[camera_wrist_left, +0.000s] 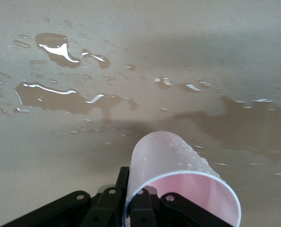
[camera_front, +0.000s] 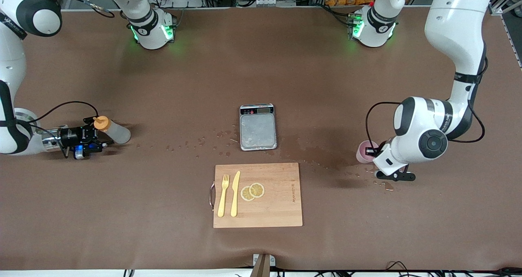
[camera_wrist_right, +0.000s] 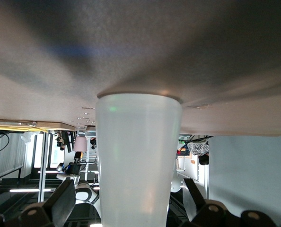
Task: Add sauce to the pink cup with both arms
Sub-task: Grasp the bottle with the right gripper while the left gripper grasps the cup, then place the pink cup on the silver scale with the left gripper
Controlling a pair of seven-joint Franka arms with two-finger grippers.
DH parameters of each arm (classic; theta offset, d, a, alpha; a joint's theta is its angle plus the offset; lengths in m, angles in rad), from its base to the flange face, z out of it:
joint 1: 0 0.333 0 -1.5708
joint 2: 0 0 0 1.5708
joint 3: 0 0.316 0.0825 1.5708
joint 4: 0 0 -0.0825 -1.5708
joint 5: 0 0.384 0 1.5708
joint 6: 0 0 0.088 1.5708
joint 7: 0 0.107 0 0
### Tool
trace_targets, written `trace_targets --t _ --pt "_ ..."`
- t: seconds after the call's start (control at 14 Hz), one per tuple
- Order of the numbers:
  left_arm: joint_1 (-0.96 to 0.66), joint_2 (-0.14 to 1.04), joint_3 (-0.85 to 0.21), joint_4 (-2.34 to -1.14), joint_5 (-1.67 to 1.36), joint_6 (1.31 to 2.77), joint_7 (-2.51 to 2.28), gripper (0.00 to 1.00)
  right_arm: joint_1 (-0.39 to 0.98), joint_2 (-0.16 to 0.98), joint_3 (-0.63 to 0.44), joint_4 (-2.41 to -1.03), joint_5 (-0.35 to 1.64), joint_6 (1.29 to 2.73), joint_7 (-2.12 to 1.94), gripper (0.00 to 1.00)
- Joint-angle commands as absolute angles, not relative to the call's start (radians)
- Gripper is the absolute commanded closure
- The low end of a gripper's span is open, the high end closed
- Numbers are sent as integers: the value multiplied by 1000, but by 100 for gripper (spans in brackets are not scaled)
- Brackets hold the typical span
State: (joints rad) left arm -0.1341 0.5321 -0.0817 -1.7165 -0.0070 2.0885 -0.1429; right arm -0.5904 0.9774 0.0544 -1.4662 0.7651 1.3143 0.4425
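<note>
**Cup clamped at one end, bottle between open fingers at the other**

Fingers first. My left gripper (camera_front: pixel 373 151) sits low at the table near the left arm's end, and its fingers (camera_wrist_left: pixel 141 208) are closed tight on the wall of the pink cup (camera_front: pixel 364 152). In my left wrist view the cup (camera_wrist_left: pixel 178 172) fills the foreground, its round rim turned toward the camera and its pale pink inside showing, droplets clinging to the outer wall. In the front view the cup is held above the brown table (camera_front: pixel 163 211), half hidden by my own wrist. Puddles of liquid (camera_wrist_left: pixel 60 97) lie on the cloth around it, and a trail of wet spots (camera_front: pixel 195 142) runs past the grey scale (camera_front: pixel 257 126) toward the right arm's end.

My right gripper (camera_front: pixel 97 139) is down at the table near the right arm's end, lying nearly level with it. Its fingers (camera_wrist_right: pixel 60 201) stand wide, one on each side of the sauce bottle (camera_front: pixel 112 130), and I see a gap between each finger and the bottle's body, so I have no grip on it. The bottle (camera_wrist_right: pixel 138 161) stands on the table, whitish and translucent, its orange cap (camera_front: pixel 101 123) above my fingers.

Between the two ends, the scale sits mid-table. Nearer the front camera lies a wooden cutting board (camera_front: pixel 277 199) carrying a yellow fork (camera_front: pixel 222 195), a yellow knife (camera_front: pixel 235 193) and two lemon slices (camera_front: pixel 252 191).
</note>
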Motion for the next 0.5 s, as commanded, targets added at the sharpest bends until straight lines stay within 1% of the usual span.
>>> trace_targets --t 0.0,0.14,0.28,0.43 --pt "-137 482 -167 -1732 2 2059 -303 100 -583 977 51 -1473 769 1312 423 5" --pt "-141 477 -239 -1714 -2 2059 -424 100 -586 977 51 -1471 769 1312 422 36" --pt "-182 494 -290 -1671 -2 2059 -581 100 -591 977 51 -1471 769 1310 422 54" --pt "-268 534 -291 -1599 -5 2059 -739 100 -594 976 51 -1471 769 1307 423 66"
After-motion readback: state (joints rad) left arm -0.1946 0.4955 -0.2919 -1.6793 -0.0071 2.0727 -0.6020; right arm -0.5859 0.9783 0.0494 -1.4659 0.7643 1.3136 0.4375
